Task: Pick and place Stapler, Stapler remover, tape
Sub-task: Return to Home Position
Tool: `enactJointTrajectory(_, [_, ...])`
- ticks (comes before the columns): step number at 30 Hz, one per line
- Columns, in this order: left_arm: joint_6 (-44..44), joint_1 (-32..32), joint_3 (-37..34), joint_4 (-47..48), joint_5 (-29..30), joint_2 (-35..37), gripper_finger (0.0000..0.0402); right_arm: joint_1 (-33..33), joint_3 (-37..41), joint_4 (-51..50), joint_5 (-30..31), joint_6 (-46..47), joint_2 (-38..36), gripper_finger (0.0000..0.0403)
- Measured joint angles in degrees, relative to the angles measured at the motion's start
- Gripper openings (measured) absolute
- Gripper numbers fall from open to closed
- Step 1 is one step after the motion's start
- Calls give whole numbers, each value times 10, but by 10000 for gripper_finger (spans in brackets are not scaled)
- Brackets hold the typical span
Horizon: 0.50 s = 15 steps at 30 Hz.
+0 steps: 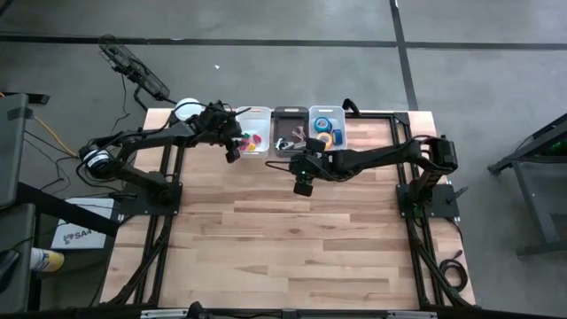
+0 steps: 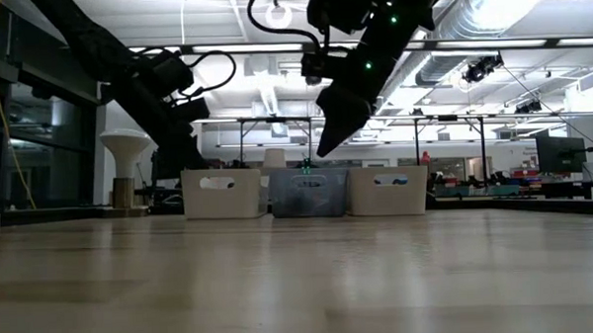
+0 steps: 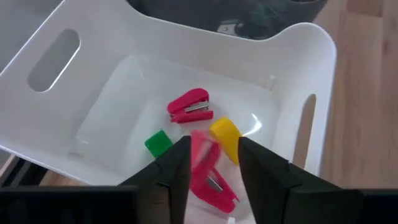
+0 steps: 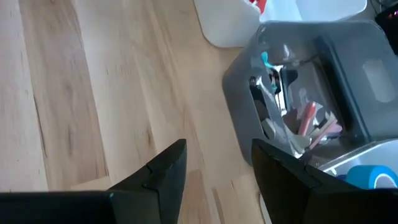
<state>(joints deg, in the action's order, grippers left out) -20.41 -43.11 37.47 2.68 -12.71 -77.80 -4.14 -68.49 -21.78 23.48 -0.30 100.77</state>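
The left gripper (image 3: 214, 149) hangs over the left white bin (image 3: 298, 68), its two fingers (image 3: 174, 168) just opening to let go of a red stapler between them. A yellow stapler (image 3: 225, 135) sits on the bin floor on one side of the gripper, and a green stapler (image 3: 157, 143) lies just off the other finger. A second red stapler (image 3: 191, 106) rests a little farther ahead of the fingertips, apart from the rest.

The right gripper (image 4: 219, 149) hovers above the bare wood of the table (image 4: 93, 93), clear of the surface in the low view, with its fingers parted and empty. Just ahead of it and slightly to one side stands the grey bin (image 4: 367, 68), holding a jumble of stapler removers (image 4: 305, 118); how many there are cannot be told.

Beyond the grey bin from this gripper, on the side away from the left gripper, the right white bin (image 1: 326, 109) holds the tape (image 1: 323, 124): blue rolls with a yellow one beside them, all inside the bin
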Motion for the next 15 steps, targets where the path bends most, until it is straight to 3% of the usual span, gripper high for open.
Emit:
enactJointTrajectory(8, [-31,0,0,0,-24,8,179,0,1,-2,0,0,0,172])
enactJointTrajectory(15, [-25,0,0,29,-76,66,186,0,1,-6,0,-23,0,172])
